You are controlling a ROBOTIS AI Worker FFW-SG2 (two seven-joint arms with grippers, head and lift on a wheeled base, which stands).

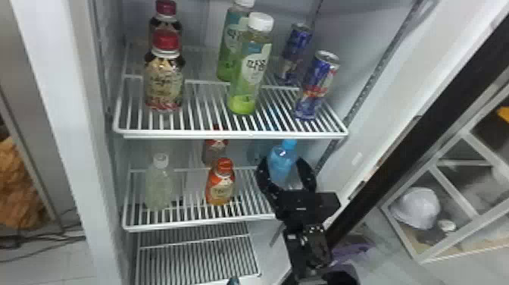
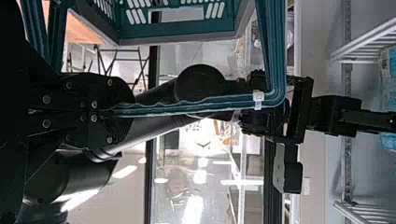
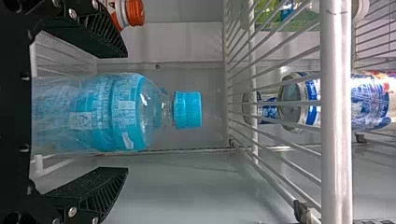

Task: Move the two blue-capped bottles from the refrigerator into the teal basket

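We count three wire shelves, placed by the orange bottle point(image 1: 220, 191): middle shelf point(image 1: 189, 223), bearing it; a second bottle point(image 1: 214, 152) behind it; a clear bottle point(image 1: 159, 189) to its left; a blue-capped bottle point(image 1: 281, 163) to its right, base hidden from us; upper shelf point(image 1: 234, 134), above it, bearing two red-capped bottles point(image 1: 164, 83) leftward, two green bottles point(image 1: 246, 75) slightly right, two cans point(image 1: 319, 85) farther right; lower shelf point(image 1: 197, 241), below it.

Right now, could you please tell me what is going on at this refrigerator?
A robot is taking on a bottle-moving job. Its right gripper is in the refrigerator, open fingers on either side of a blue-capped bottle but not yet closed on it. Its left gripper is shut on the handle of the teal basket, presumably meant for the bottle.
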